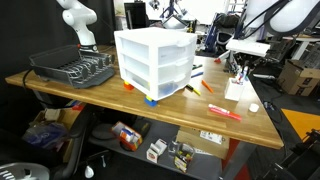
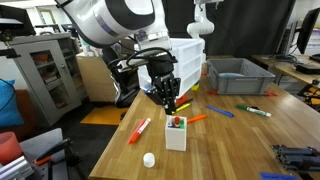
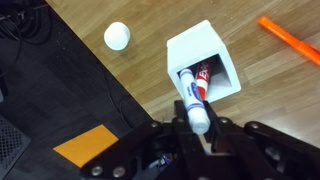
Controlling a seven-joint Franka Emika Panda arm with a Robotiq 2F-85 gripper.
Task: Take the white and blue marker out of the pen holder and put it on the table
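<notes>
- Markers stand in the white square pen holder (image 3: 188,45), upper right, the white and blue marker (image 3: 192,100) included.
- Black pincer (image 3: 198,130) flanks its back end narrowly for lifting; actual contact I cannot tell.

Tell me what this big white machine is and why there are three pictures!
It is a robot arm, a machine that a person steers. Two pictures come from cameras standing around the wooden table. The third comes from a camera on the arm's wrist, looking down. Its end effector, the pinching part, sits around the top of a white and blue marker. That marker stands in a white pen holder beside a red pen. I cannot tell whether it is squeezing yet. Also on the table are a red marker, a small white round thing, white drawers and a dark dish rack.
</notes>
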